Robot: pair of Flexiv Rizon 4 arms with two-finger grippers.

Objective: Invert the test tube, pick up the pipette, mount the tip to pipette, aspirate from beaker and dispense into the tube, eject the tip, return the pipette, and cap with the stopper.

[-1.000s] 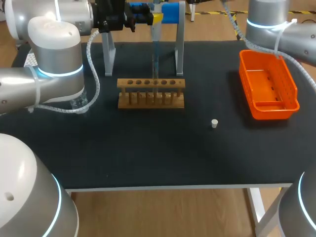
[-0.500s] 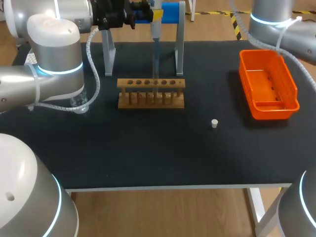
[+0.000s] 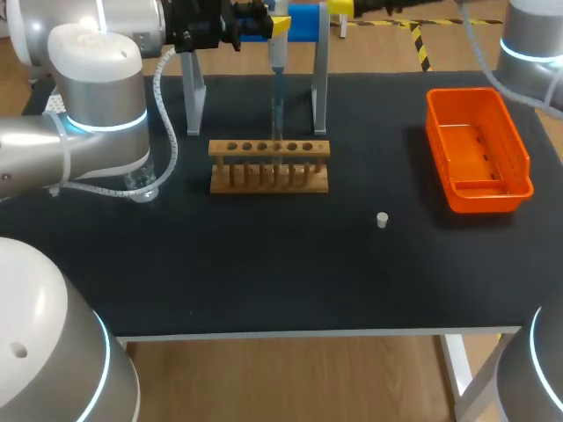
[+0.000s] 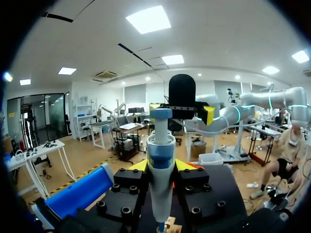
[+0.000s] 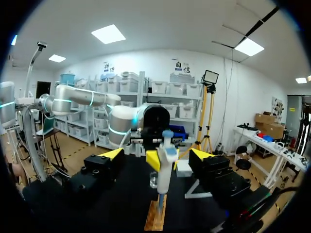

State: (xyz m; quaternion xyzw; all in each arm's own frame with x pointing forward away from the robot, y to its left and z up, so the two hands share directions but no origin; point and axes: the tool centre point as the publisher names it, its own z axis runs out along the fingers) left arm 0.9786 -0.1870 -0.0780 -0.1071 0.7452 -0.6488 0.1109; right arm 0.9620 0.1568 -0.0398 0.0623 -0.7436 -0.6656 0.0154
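Observation:
My left gripper point(image 3: 255, 25) is shut on the white and blue pipette point(image 3: 275, 53), holding it upright above the wooden test tube rack point(image 3: 269, 165). The pipette's clear tip point(image 3: 276, 114) points down at the rack's middle holes. In the left wrist view the pipette point(image 4: 160, 170) stands between my yellow fingertips point(image 4: 138, 166). My right gripper point(image 5: 156, 155) is open, its fingers wide on either side of the pipette point(image 5: 165, 165) and touching nothing. In the head view only a yellow tip of my right gripper point(image 3: 340, 7) shows. The white stopper point(image 3: 382, 220) lies on the mat. The beaker point(image 3: 141, 185) is half hidden behind my left arm.
An orange bin point(image 3: 478, 149) sits at the right side of the black mat. The grey pipette stand point(image 3: 318, 79) with a blue holder rises behind the rack. My left arm's elbow hangs over the table's left part.
My right gripper has opened wide and drawn back to the right, away from the pipette's top. The left gripper still holds the pipette in the same place.

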